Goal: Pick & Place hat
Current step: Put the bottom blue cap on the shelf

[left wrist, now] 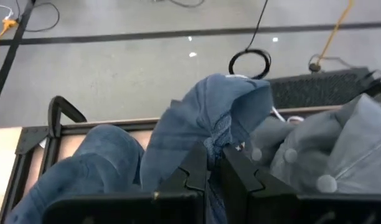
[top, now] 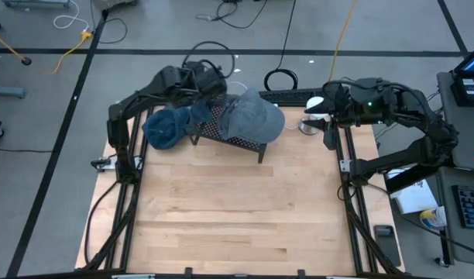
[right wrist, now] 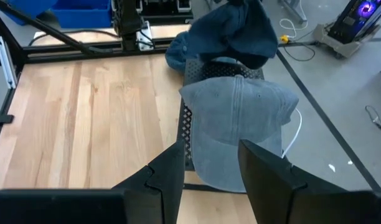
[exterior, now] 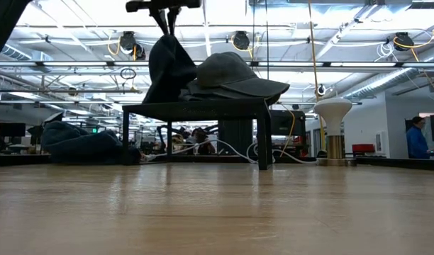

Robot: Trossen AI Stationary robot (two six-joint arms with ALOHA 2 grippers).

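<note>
The blue denim hat (left wrist: 209, 124) hangs crumpled above the black mesh rack (top: 221, 133), pinched in the left gripper (left wrist: 214, 171). A grey cap (right wrist: 240, 118) lies on the rack (brim outward); more blue hats (top: 163, 128) sit beside it. The right gripper (right wrist: 210, 163), fingers apart, waits at the table's edge.

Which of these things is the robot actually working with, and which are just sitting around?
In the job:
- dark blue hat, pinched by the left gripper
- grey cap on the black rack
- blue hat on the table beside the rack

Lying about:
- white stand
- right gripper, waiting, holding nothing
- floor cables
</note>
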